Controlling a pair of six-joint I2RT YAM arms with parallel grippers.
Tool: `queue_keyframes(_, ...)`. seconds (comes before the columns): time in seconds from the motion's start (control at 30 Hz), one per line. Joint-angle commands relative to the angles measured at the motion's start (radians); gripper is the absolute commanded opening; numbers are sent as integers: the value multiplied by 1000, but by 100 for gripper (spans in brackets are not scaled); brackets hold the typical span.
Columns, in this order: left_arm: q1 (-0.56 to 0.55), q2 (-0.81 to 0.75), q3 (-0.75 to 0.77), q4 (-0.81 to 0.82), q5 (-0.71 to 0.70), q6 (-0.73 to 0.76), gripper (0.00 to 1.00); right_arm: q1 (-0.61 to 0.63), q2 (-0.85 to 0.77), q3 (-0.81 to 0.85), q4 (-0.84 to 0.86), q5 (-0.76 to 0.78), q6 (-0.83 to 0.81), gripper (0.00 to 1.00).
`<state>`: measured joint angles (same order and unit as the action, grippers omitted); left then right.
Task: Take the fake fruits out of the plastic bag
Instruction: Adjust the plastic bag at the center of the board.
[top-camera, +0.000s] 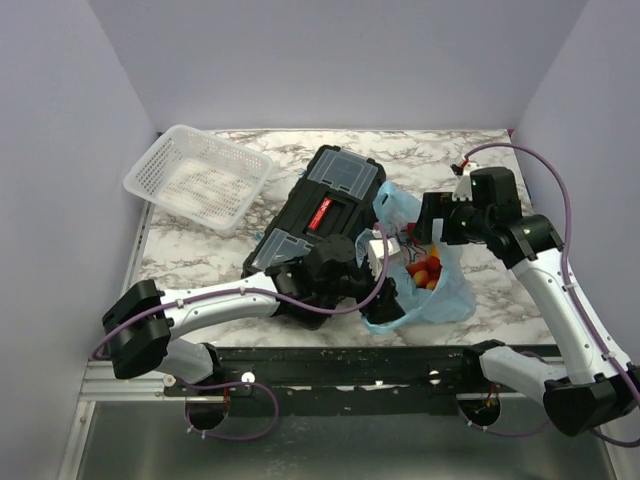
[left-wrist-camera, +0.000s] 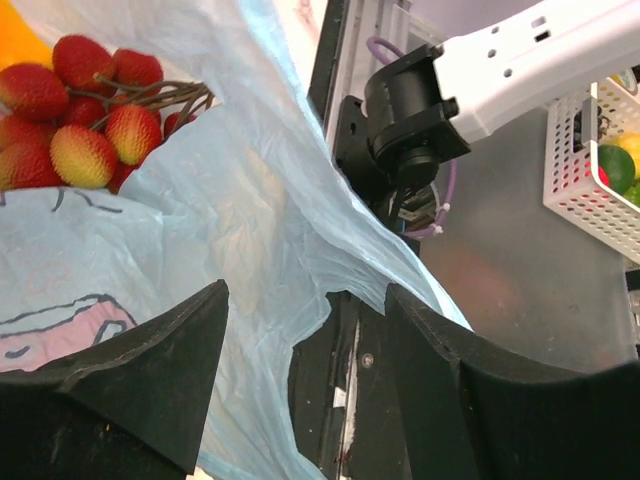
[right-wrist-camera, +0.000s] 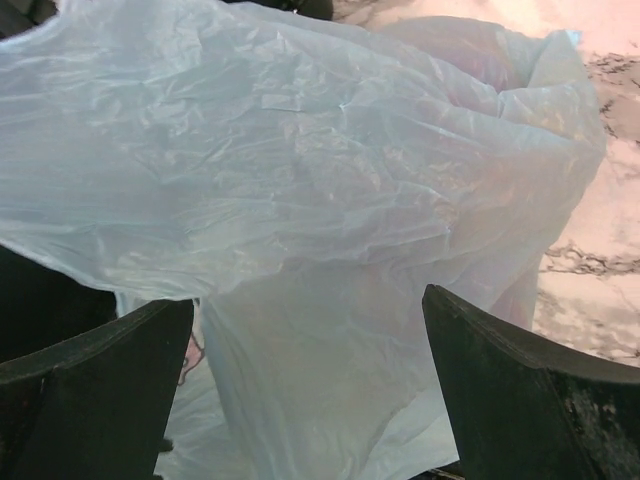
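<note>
text: none legible | red label (top-camera: 320, 213) on toolbox (top-camera: 345, 200): perhaps lettering, too small

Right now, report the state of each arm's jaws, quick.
Left gripper: jaws open, a fold of the plastic bag between them, not clamped.
Right gripper: jaws wide open, facing the plastic bag, holding nothing.

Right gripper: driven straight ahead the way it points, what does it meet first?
The plastic bag. Its crinkled pale film fills the right wrist view directly ahead of the open right gripper, with nothing in front of it. How near it is, I can't tell.
</note>
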<state>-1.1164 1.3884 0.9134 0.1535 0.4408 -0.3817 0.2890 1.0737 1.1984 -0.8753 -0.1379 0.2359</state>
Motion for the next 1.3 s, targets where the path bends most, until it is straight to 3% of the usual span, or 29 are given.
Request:
queue_keyframes(0.0, -32, 22, 86, -10, 55, 58, 64, 44, 14, -14, 11, 174, -10, 100)
queue_keyframes(0.17, -63, 98, 162, -16, 65, 67, 63, 48, 36, -57, 106, 416, 90, 95)
queue_keyframes(0.3, -75, 202, 224, -131, -46, 123, 62, 49, 43, -120, 266, 433, 125, 66)
queue_keyframes(0.4, -77, 256, 273, -257, -100, 188, 59, 48, 46, -164, 410, 458, 177, 31)
queue_keyframes(0.57, -76, 300, 274, -213, -82, 168, 59, 47, 116, -91, 573, 419, 197, 1)
queue_keyframes(0.7, -65, 335, 295, -213, -83, 147, 58, 47, 224, 87, 560, 391, 113, 1)
queue_keyframes(0.83, -53, 331, 270, -204, -83, 145, 58, 47, 229, 189, 533, 307, 75, 1)
queue_keyframes(0.97, -53, 305, 243, -201, -85, 149, 58, 46, 149, 134, 458, 239, 85, 1)
queue_keyframes(1.1, -53, 295, 240, -210, -78, 147, 58, 47, 38, -44, 348, 203, 146, 3)
queue_keyframes(1.17, -53, 279, 236, -228, -79, 147, 60, 47, -8, -110, 274, 211, 176, 20)
queue_keyframes(1.23, -53, 252, 232, -255, -96, 145, 62, 47, -36, -144, 200, 235, 202, 53)
queue_keyframes(1.27, -53, 234, 232, -269, -104, 148, 63, 47, -42, -150, 167, 238, 201, 65)
